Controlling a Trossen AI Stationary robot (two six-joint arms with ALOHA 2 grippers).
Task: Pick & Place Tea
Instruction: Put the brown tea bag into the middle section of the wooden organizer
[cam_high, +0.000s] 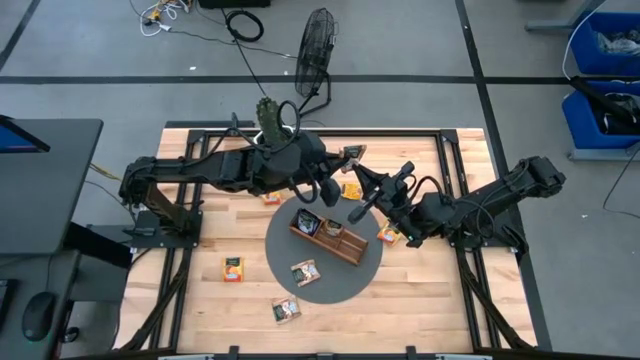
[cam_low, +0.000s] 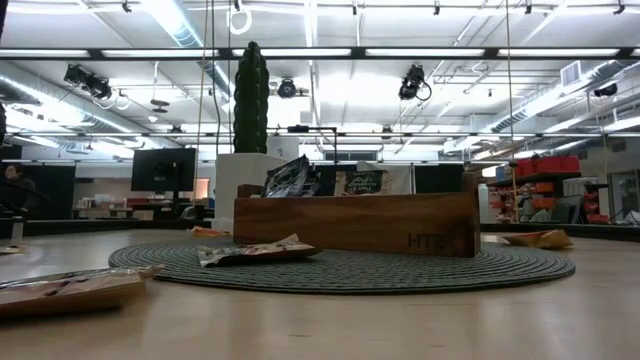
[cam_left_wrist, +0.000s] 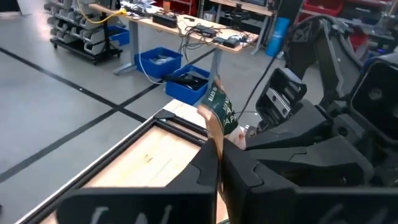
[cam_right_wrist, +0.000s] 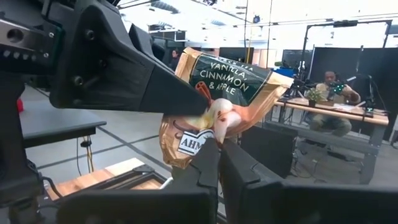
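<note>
Above the far half of the table, at about twelve o'clock from the round grey mat (cam_high: 345, 285), both grippers meet in mid-air over one tea packet (cam_high: 352, 154). The right wrist view shows it best: an orange and green packet (cam_right_wrist: 214, 102) is pinched at its lower edge by the right gripper (cam_right_wrist: 219, 149), whose fingers are pressed together on the foil, while the left gripper (cam_right_wrist: 202, 98) bites the same packet from the side. From the left wrist view the left gripper (cam_left_wrist: 219, 163) is likewise closed on the packet's thin edge (cam_left_wrist: 217, 115), so this looks like a hand-over between arms, though which side is giving I cannot say. The wooden tray (cam_high: 330, 236) sits on the mat at roughly six o'clock from the held packet, with a dark packet (cam_high: 309, 222) already standing in its end compartment and a lighter one in the next. Other packets lie loose: one on the mat (cam_high: 305, 272), two on the bare table at seven o'clock (cam_high: 233, 269) (cam_high: 286, 309), and one by the right arm (cam_high: 388, 235). To do this step well, the receiving gripper should have a firm hold before the other lets go, the releasing fingers should open fully and back straight away, and the packet should stay upright so that it drops edge-first into a tray slot.
</note>
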